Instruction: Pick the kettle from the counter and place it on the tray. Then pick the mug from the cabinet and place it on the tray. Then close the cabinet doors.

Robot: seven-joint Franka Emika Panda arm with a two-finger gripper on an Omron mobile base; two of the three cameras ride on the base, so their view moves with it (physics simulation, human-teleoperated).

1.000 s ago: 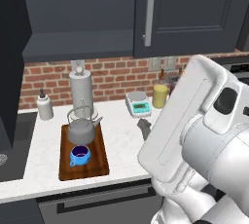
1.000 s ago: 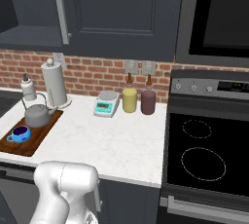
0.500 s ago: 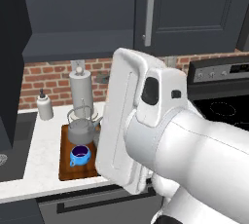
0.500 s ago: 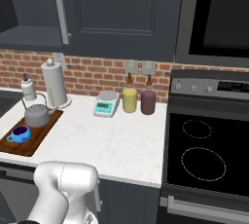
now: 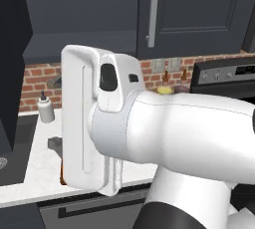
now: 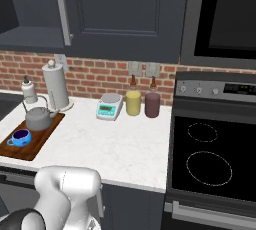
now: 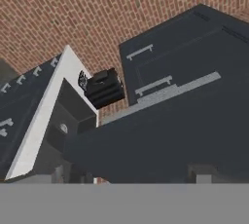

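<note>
On the desk, the kettle and the blue mug both sit on the tray, the kettle at its far end just in front of the paper-towel roll, the mug at its near end. Right of the tray stand a scale and two jars. Above the scale and jars, a cabinet door with a silver handle hangs shut. The gripper's fingers stand wide apart, holding nothing.

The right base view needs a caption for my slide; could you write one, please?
Kettle and blue mug on the wooden tray, beside the paper-towel roll.
</note>
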